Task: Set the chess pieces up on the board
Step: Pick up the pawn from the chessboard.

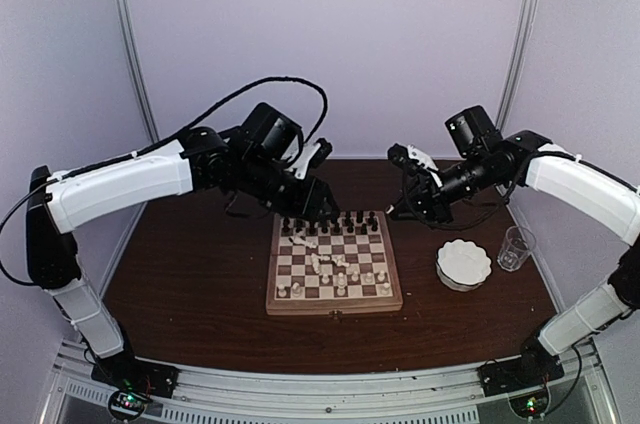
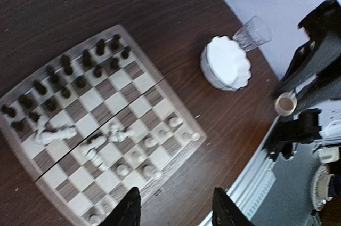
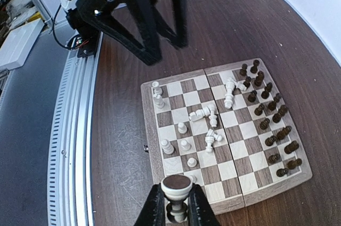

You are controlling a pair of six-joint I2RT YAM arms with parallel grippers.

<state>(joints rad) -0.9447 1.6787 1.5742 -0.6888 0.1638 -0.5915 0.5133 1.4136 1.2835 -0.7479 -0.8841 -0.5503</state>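
Note:
The board [image 1: 335, 300] lies mid-table. Dark pieces [image 1: 330, 224] stand in two rows on its far side. Cream pieces [image 1: 330, 269] are on the near half, some standing, several lying toppled. My left gripper [image 1: 320, 204] hovers over the board's far edge; in the left wrist view it [image 2: 176, 212] is open and empty above the board [image 2: 93, 98]. My right gripper [image 1: 410, 206] hangs off the board's far right corner. In the right wrist view it [image 3: 177, 204] is shut on a cream piece [image 3: 177, 186], brown base towards the camera, above the board's edge [image 3: 152, 146].
A white scalloped bowl [image 1: 464, 262] and a clear glass [image 1: 515, 247] stand right of the board; both show in the left wrist view, bowl [image 2: 228, 63] and glass [image 2: 251, 33]. The left arm [image 3: 138, 7] rises beyond the board in the right wrist view.

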